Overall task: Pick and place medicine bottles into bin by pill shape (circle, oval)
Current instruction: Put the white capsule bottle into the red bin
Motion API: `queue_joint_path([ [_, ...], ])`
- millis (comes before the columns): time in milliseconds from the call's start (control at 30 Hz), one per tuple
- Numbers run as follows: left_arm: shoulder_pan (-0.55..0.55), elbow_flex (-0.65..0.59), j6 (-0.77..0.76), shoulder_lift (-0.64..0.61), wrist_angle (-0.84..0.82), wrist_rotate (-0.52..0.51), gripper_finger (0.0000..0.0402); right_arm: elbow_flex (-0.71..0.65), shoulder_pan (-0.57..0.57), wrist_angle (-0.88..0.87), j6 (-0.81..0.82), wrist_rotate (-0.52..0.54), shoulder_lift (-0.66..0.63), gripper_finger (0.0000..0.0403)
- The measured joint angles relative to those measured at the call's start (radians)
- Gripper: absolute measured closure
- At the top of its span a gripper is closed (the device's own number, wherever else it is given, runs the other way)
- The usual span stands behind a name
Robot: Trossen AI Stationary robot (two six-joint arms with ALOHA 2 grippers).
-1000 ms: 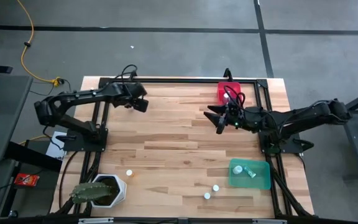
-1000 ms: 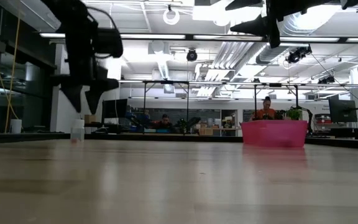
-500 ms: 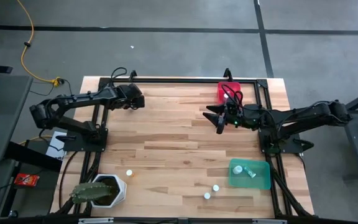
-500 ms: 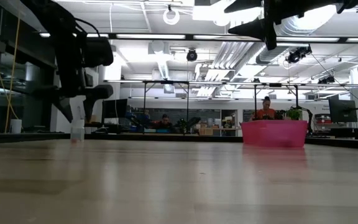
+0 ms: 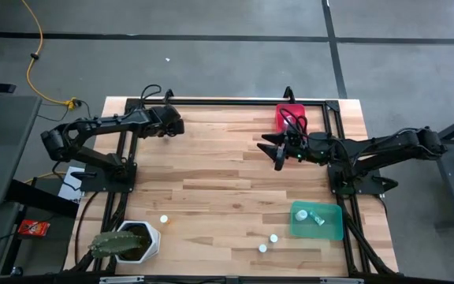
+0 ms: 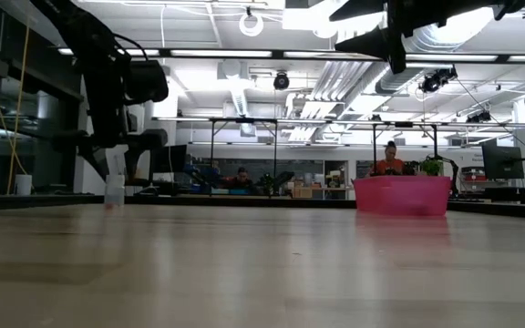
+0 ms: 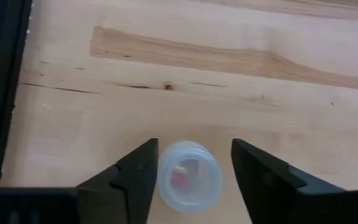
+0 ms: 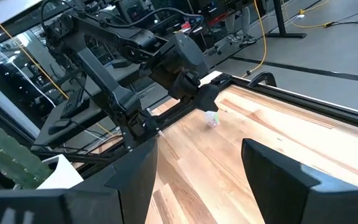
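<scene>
Left gripper (image 7: 191, 171): we found it low over the far left part of the table (image 5: 227, 185), its fingers (image 7: 135, 180) spread apart and straddling one bottle (image 7: 189, 177).
Bottle between the fingers: it stood upright on the wood, a clear body with pills inside, lying closer to one finger than the other; we could not tell whether that finger touched it.
Same bottle from table height: we saw it as a small pale shape (image 6: 114, 189) resting on the table under the left arm.
Right gripper (image 5: 277, 150): it hung above the far middle of the table, beside the red bin (image 5: 288, 116), with its fingers (image 8: 135, 180) wide apart and nothing between them.
Red bin: it sat at the far edge of the table, right of centre; we could not see into it.
Green bin (image 5: 333, 229): it lay at the near right, with one bottle (image 5: 301, 214) standing and another (image 5: 319, 220) lying in it.
Loose bottles: two (image 5: 273, 237) (image 5: 262, 248) stood near each other left of the green bin, and one (image 5: 163, 218) just beside the plant pot (image 5: 151, 237) at the near left.
</scene>
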Motion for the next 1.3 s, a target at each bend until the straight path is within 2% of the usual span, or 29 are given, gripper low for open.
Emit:
queue_joint_path([
  [233,-0.001,0.0,0.016,0.0,0.002,0.001,0.0292,0.0,0.0,-0.013,0.0,0.0,0.0,0.0176],
  [433,-0.001,0.0,0.021,-0.001,0.011,0.018,0.0292,0.0,0.0,-0.014,0.0,0.0,0.0,0.0176],
  [533,-0.002,0.011,0.065,-0.017,0.051,0.116,0.0286,0.0,0.0,-0.001,0.005,0.009,0.0,0.0176],
  [700,-0.038,0.089,0.234,-0.093,0.209,0.269,0.0283,0.0,-0.028,0.032,0.007,-0.009,0.0,0.0176],
  [833,-0.083,0.144,0.329,-0.156,0.398,0.423,0.0287,0.0,-0.072,0.032,0.002,-0.114,0.002,0.0176],
  [933,-0.136,0.177,0.377,-0.169,0.471,0.506,0.0286,0.013,-0.096,0.015,0.0,-0.164,0.013,0.0176],
  [1100,-0.25,0.236,0.435,-0.148,0.482,0.493,0.0285,0.103,-0.11,-0.069,-0.069,-0.196,0.064,0.0176],
  [1300,-0.358,0.282,0.486,-0.102,0.525,0.456,0.0285,0.269,-0.109,-0.282,-0.175,-0.281,0.171,0.0169],
])
